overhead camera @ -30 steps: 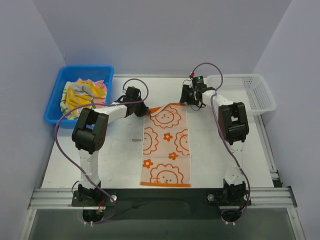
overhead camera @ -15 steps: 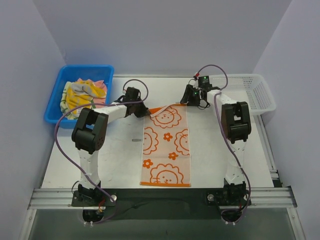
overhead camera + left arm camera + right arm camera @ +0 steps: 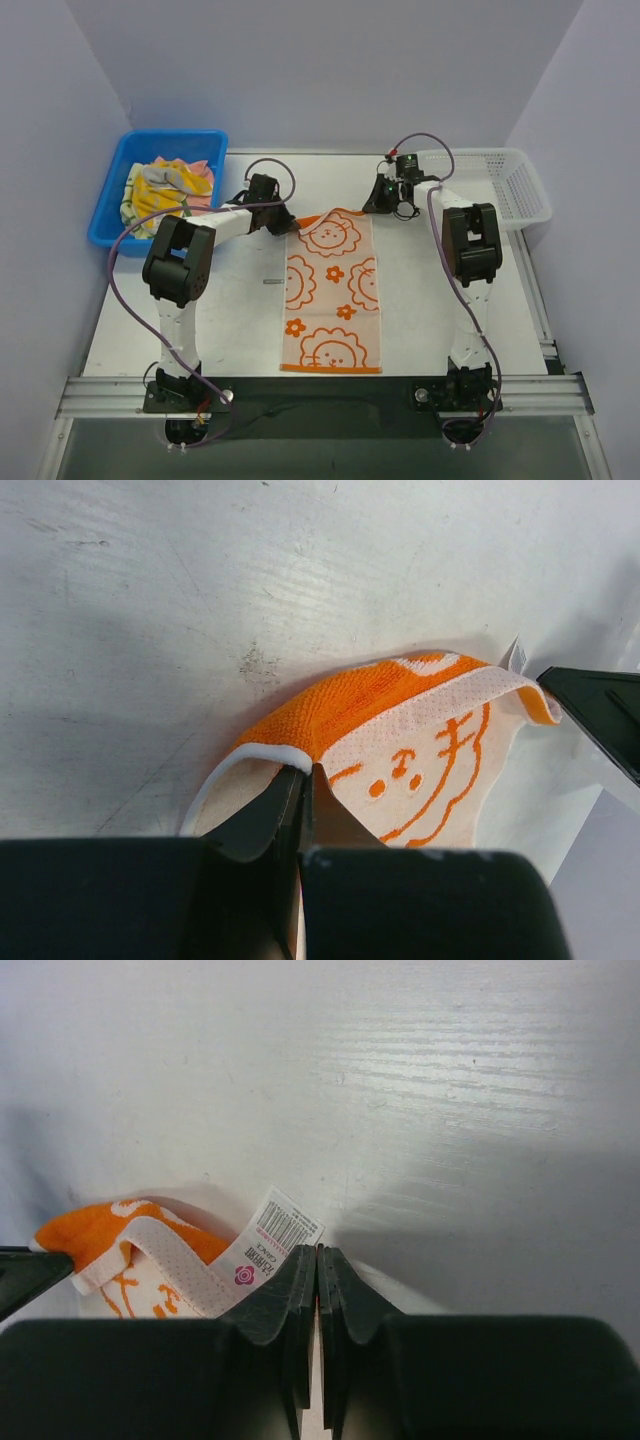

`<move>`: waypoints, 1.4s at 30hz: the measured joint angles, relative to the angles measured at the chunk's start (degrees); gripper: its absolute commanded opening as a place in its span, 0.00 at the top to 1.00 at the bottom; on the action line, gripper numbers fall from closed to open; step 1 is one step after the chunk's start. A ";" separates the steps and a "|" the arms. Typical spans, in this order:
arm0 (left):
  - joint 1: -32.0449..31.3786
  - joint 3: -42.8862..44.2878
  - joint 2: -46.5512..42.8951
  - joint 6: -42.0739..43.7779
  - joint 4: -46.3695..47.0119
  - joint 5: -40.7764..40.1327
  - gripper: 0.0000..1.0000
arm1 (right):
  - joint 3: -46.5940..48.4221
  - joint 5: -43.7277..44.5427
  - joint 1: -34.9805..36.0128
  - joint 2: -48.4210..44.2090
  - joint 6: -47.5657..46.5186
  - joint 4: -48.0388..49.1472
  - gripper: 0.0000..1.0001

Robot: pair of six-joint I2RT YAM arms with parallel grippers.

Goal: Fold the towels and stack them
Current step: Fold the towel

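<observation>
I see my left claw [image 3: 303, 780] pinching one far corner and my right claw [image 3: 317, 1260] shut beside the other far corner of the orange towel [image 3: 335, 290], which lies flat on the table [image 3: 240, 300].

Blue bin [image 3: 175, 136] left of towel [image 3: 332, 290], white basket [image 3: 528, 200] right.

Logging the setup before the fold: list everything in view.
table: 1, white, under everything
orange towel: 1, orange and white, flat on the table
bin: 1, blue, far left
towel pile: 1, yellow and pink, in the bin
basket: 1, white, far right
label: 1, white, towel's far right corner
left tool: 1, black, shut on towel's far left corner
right tool: 1, black, shut beside towel's far right corner
</observation>
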 measured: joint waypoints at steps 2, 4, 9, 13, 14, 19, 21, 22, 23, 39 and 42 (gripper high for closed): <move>0.00 0.02 0.00 0.17 -0.13 0.04 1.00 | -0.04 -0.17 -0.02 0.00 0.02 0.04 1.00; 0.07 0.15 0.00 0.22 -0.42 0.13 1.00 | -0.17 -0.22 -0.04 0.00 0.07 0.33 1.00; 0.68 0.76 0.00 0.81 -1.27 0.42 1.00 | -2.19 -0.17 -0.20 -0.48 0.07 1.70 1.00; 1.14 1.92 -0.02 2.05 -2.95 0.66 1.00 | -4.44 -0.20 -0.33 -2.45 0.07 1.90 1.00; 1.20 2.32 -0.04 2.51 -3.48 0.98 1.00 | -5.18 -0.20 -0.35 -3.39 0.07 2.14 1.00; 1.31 2.95 -0.70 4.94 -6.19 3.26 1.00 | -11.19 -0.20 -0.35 -10.56 0.07 3.04 1.00; 1.31 2.93 -1.07 5.79 -7.37 4.46 1.00 | -14.40 -0.09 -0.33 -13.46 0.02 3.85 1.00; 1.33 2.93 -1.27 6.36 -8.00 5.03 1.00 | -16.24 0.07 -0.24 -14.99 0.02 4.15 1.00; 1.36 2.93 -1.46 6.80 -8.52 5.53 1.00 | -18.01 0.42 -0.17 -16.31 0.04 4.28 1.00; 1.44 2.36 -3.74 13.92 -14.34 9.05 1.00 | -19.30 18.38 6.40 -20.63 18.03 3.23 0.40; 1.44 2.32 -3.98 14.62 -14.86 9.29 1.00 | -15.21 22.34 7.85 -20.13 21.75 2.05 0.50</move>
